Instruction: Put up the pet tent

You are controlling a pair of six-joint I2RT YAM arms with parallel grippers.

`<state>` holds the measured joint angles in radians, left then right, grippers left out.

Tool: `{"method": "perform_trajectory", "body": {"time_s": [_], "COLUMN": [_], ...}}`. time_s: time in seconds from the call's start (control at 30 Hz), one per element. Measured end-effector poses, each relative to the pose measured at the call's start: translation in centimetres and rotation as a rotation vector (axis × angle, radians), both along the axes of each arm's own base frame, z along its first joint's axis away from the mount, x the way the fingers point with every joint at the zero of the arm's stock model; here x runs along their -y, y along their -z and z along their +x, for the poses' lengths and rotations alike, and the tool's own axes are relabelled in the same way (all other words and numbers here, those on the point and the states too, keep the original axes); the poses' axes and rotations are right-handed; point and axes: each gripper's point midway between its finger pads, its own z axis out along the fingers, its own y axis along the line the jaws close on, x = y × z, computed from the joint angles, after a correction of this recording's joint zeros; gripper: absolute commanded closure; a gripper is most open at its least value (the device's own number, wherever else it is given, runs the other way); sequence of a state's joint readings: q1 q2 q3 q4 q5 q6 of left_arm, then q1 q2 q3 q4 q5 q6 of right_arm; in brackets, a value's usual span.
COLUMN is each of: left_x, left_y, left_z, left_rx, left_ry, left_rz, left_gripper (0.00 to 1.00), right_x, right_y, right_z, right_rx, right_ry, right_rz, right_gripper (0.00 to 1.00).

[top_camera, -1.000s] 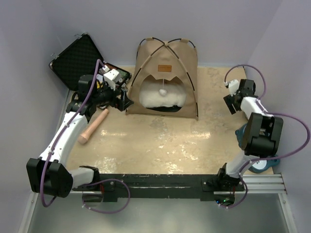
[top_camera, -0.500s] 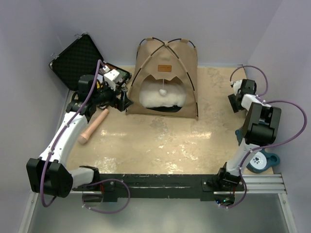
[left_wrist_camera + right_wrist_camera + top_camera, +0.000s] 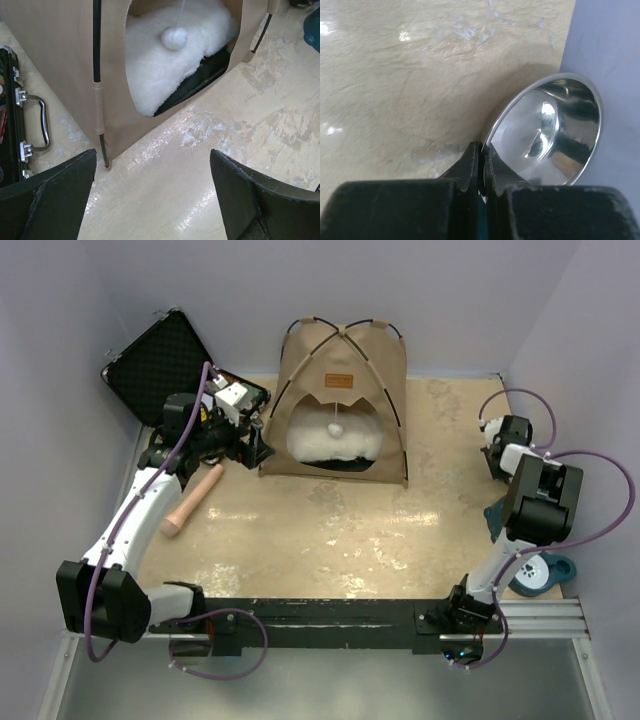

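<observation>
Left pincer (image 3: 152,155) raised, gaping, stretched toward pet tent (image 3: 60,75); right pincer (image 3: 481,147) low, clenched.

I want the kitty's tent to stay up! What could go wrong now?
1. The open left gripper hangs close to the tent and its front corner pole. If it pushes forward, it might bump the pole's foot and shove or tip the tent.
2. The right gripper is shut right at the rim of the shiny metal bowl by the wall. Whether it pinches the rim is unclear; moving away might drag or clatter the bowl.
</observation>
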<state>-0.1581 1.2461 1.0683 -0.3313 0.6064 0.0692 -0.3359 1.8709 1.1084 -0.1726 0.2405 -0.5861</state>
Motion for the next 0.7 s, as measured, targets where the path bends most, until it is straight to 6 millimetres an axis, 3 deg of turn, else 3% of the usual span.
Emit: {"method": "perform_trajectory", "body": {"time_s": [0.17, 0.23, 0.4, 0.5, 0.6, 0.7], "left_x": [0.0, 0.1, 0.2, 0.2, 0.3, 0.5], "left_y": [-0.2, -0.2, -0.2, -0.4, -0.5, -0.7], "left_z": [0.0, 0.0, 0.0, 0.0, 0.0, -0.2], "left_rx": [0.004, 0.003, 0.004, 0.007, 0.010, 0.012], "left_ry": [0.002, 0.003, 0.009, 0.011, 0.017, 0.028], "left_rz": [-0.002, -0.003, -0.008, -0.013, -0.017, -0.025], "left_gripper": [0.00, 0.00, 0.00, 0.00, 0.00, 0.01], "right_x": [-1.7, -3.1, -6.5, -7.1, -7.1, -7.1], "right_y": [-2.4, -5.3, -14.9, -17.8, -16.1, -11.3], "right_z": [-1.0, -1.7, -3.3, -5.6, -8.5, -11.6], "right_rx": [0.028, 0.069, 0.273, 0.341, 0.292, 0.148], "right_ry": [-0.045, -0.077, -0.180, -0.200, -0.187, -0.162], "right_rz": [0.052, 0.057, -0.003, -0.049, -0.069, -0.053], "right_gripper": [1.00, 1.00, 1.00, 1.00, 1.00, 1.00]}}
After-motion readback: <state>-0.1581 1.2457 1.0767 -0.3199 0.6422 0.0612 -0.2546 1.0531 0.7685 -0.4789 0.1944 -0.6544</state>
